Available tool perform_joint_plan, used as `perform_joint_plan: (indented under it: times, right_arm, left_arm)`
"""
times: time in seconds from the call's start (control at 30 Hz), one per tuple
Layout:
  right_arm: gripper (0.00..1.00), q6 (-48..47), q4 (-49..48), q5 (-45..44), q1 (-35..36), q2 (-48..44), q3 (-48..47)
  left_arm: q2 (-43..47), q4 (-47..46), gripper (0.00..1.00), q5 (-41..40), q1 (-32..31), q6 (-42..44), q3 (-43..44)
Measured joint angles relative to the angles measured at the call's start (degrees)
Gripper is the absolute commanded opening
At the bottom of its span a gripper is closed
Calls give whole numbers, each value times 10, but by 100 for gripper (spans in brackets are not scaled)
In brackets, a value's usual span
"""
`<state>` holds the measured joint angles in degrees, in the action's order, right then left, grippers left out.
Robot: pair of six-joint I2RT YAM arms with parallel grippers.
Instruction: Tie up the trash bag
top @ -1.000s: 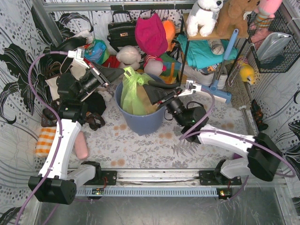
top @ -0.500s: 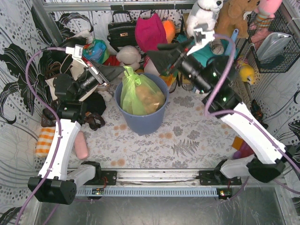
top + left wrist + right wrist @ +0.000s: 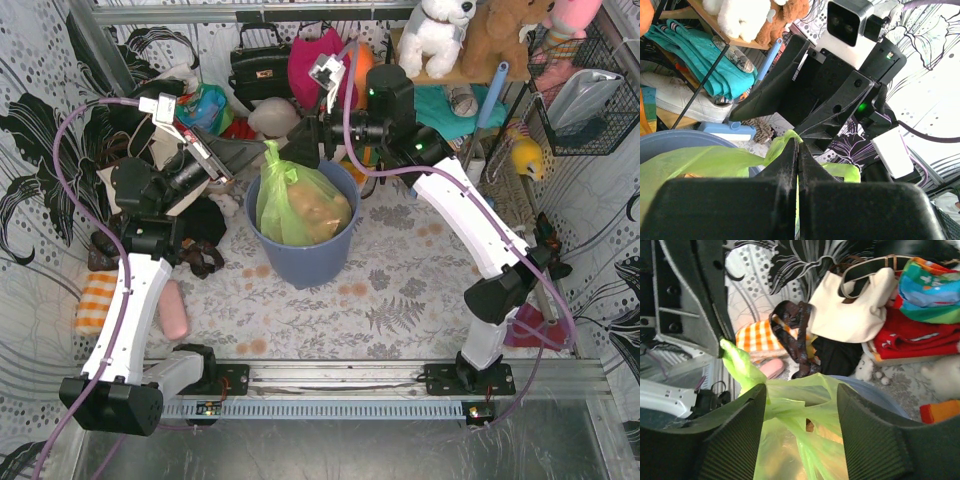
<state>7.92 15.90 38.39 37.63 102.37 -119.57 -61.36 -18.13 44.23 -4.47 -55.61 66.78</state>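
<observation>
The trash bag (image 3: 300, 205), thin light-green film with tan paper showing through, sits in the blue-grey bin (image 3: 300, 262). My left gripper (image 3: 256, 153) is shut on the bag's upper left ear and holds it stretched up and left; in the left wrist view the film (image 3: 782, 145) sticks out past the shut left gripper (image 3: 799, 144). My right gripper (image 3: 298, 146) hangs open just behind the bag's top. In the right wrist view the right gripper (image 3: 801, 392) straddles the bag's loose folds (image 3: 805, 405) without touching them. The left gripper (image 3: 695, 305) pinches the green tip at upper left.
Behind the bin lie a black handbag (image 3: 260, 65), a pink cap, soft toys and a shelf rack (image 3: 440, 80). A blue brush (image 3: 470, 190) stands at the right. A pink oblong (image 3: 175, 310) and an orange checked cloth (image 3: 97, 300) lie left of the bin.
My right arm has swung from low at the bin's right side, up and over to behind the bag, and its jaws have widened. The left gripper keeps its hold on the bag.
</observation>
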Motion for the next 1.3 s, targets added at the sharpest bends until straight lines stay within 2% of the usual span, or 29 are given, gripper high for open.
perform_joint_plan:
  times: [0.13,0.33,0.53,0.7,0.77,0.83,0.87,0.9,0.97,1.0,1.03,1.1,1.3]
  right_arm:
    - [52,-3,3,58,-1,17,-21]
    - [54,-5,-4,132,-2,18,-26]
    - [50,-6,-18,166,-2,18,-23]
    - [33,4,-45,169,-2,24,-21]
    - [23,9,-57,169,-2,25,-17]
    - [7,16,-68,169,-2,25,-10]
    - [3,18,-73,169,-2,25,-8]
    - [0,21,-78,169,-2,25,-5]
    - [0,24,-83,169,-2,25,-2]
    - [0,25,-86,169,-2,25,0]
    - [0,26,-88,169,-2,25,1]
    - [0,28,-94,169,-2,25,5]
    - [0,32,-105,169,-2,25,14]
  left_arm:
    - [0,-2,0,4,0,0,0]
    - [0,-2,0,4,0,0,0]
    - [0,-1,0,4,0,0,4]
    - [0,-2,0,5,0,0,10]
    - [0,-2,0,6,0,0,10]
    - [-1,-2,0,7,0,-1,10]
    - [-1,-2,2,8,0,-1,10]
    - [-1,-2,14,9,0,-1,10]
    - [-3,-3,36,9,0,-2,10]
    - [-3,-3,45,9,0,-2,10]
    - [-4,-2,50,8,0,-1,10]
    - [-4,3,54,7,0,1,10]
    - [-10,12,56,4,0,5,12]
